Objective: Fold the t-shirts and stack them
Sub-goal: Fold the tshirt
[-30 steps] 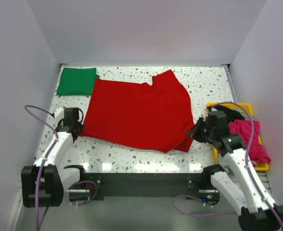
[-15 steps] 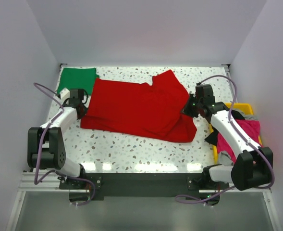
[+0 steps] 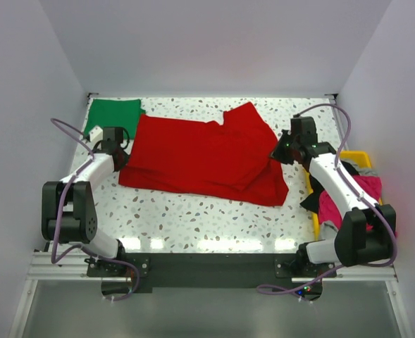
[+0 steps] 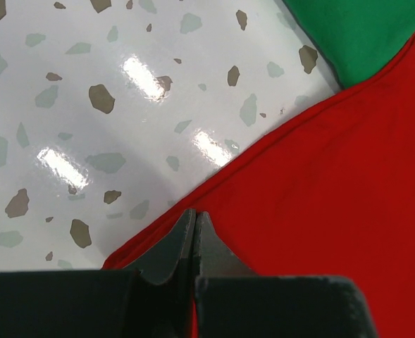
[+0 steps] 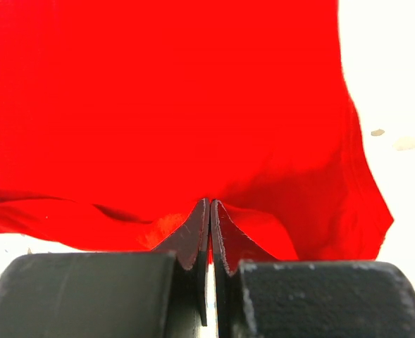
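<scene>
Moved: near edge of red t-shirt [image 3: 200, 158], carried toward 12 o'clock.
Left gripper [image 4: 194, 220]: clamped on its 9 o'clock edge.
Right gripper [image 5: 209, 207]: clamped on its 3 o'clock fold.
Green t-shirt [image 3: 112, 117]: folded, 10 o'clock corner.

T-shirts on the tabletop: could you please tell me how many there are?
2: the red t-shirt spread across the middle, and the folded green t-shirt at the far left corner. Garments in the yellow tray may include more.

White-and-black arms [image 3: 334, 182], looping purple cables [image 3: 60, 129]
</scene>
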Robot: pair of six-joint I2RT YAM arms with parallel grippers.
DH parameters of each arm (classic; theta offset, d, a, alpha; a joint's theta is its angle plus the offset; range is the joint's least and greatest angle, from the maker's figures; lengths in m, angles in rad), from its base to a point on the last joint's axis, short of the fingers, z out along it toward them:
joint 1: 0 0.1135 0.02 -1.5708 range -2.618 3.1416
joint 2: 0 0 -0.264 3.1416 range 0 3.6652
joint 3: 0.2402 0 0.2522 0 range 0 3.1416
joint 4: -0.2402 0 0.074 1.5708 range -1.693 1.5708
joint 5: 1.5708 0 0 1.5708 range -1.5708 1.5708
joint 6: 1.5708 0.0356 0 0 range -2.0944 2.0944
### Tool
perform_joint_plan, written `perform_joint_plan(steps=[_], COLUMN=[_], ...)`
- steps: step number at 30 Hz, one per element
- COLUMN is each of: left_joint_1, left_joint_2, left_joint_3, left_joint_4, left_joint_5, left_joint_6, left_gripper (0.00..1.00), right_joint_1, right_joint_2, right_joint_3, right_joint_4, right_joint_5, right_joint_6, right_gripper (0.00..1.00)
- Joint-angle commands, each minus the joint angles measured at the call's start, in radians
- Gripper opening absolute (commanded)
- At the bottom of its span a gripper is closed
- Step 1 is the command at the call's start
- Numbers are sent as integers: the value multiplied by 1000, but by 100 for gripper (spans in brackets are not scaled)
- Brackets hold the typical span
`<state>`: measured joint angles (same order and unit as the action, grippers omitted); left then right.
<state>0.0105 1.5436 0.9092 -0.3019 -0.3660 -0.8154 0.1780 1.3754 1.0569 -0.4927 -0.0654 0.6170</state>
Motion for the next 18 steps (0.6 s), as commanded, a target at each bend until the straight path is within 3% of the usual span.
perform_joint_plan(steps=[1, 18], left_joint_1=[-3, -1], left_joint_2=[6, 70], left_joint_3=[43, 120], left_joint_4=[44, 50], left_joint_5=[6, 21], left_joint_6=[21, 39], left_gripper=[0, 0], right_joint_1=[-17, -107], right_joint_2=[4, 20], right_joint_3=[41, 25], right_joint_4=[48, 75], right_joint_5=[24, -27], right_joint_6=[-11, -17], right_gripper=[0, 0])
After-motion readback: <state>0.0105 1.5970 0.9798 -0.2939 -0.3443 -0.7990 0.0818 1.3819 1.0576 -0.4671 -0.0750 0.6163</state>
